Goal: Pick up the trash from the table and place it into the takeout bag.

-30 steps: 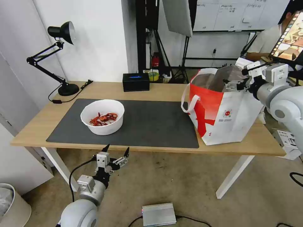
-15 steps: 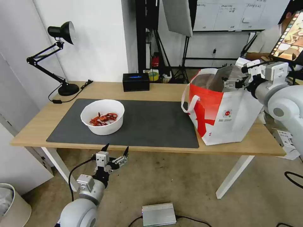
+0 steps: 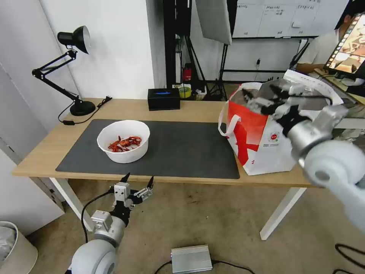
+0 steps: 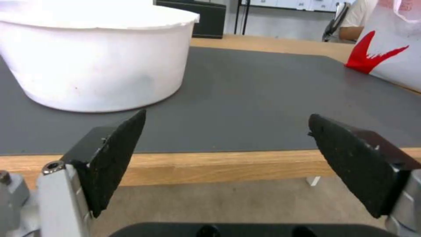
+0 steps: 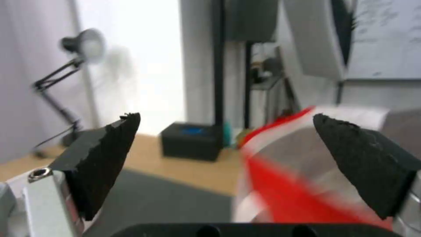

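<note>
step: bowl pickup pending | right hand (image 3: 262, 99) hanging spread above red-and-white foil-lined takeout bag (image 3: 266, 144) | left hand (image 3: 137, 182) waiting spread below surface (image 3: 197, 110) edge | next: reaching white round bowl of crayfish shells (image 3: 123, 140)

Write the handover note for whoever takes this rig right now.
Left gripper: open, empty, low in front of the table's near edge, facing the white bowl.
Right gripper: open, empty, at the mouth of the takeout bag.
Bowl with red shells sits on the dark mat, left side. Bag stands upright at the table's right end.
Done: no other trash shows on the tabletop.
Left: bowl still to go into the bag.
</note>
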Motion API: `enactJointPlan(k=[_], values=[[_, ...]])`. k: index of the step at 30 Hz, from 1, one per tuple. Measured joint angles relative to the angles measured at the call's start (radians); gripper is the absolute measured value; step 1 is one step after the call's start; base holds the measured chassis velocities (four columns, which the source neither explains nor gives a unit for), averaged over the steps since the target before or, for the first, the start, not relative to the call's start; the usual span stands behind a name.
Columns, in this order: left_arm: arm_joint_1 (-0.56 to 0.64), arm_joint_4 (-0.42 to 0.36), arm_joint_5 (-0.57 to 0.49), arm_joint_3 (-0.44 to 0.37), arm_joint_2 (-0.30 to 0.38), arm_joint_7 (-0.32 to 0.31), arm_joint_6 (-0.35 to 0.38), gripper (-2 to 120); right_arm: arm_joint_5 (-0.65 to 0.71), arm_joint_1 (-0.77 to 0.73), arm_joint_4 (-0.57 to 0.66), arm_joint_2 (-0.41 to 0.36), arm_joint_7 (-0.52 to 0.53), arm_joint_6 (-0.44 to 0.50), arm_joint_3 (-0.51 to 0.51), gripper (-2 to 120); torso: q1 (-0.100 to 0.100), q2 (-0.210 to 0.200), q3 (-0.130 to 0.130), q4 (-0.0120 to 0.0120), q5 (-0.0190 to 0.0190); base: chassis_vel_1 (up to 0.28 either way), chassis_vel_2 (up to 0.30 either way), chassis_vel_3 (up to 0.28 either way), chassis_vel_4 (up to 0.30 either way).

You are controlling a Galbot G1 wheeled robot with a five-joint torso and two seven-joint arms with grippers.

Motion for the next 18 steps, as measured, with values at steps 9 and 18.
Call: enactJointPlan(k=[9, 18], values=[[0.006, -0.003, 0.001, -0.007, 0.0, 0.0, -0.003, 100, -0.161, -0.296, 0.067, 0.039, 0.001, 0.102, 0.0, 100, 0.0, 0.0, 0.0, -0.0001, 0.0003, 0.0, 0.0, 0.0, 0.0], [0.012, -0.005, 0.001, -0.014, -0.001, 0.001, -0.006, 100, -0.382, -0.565, 0.062, 0.117, 0.056, 0.196, 0.002, 100, 0.0, 0.0, 0.0, -0.0001, 0.0001, 0.0, 0.0, 0.0, 0.0]])
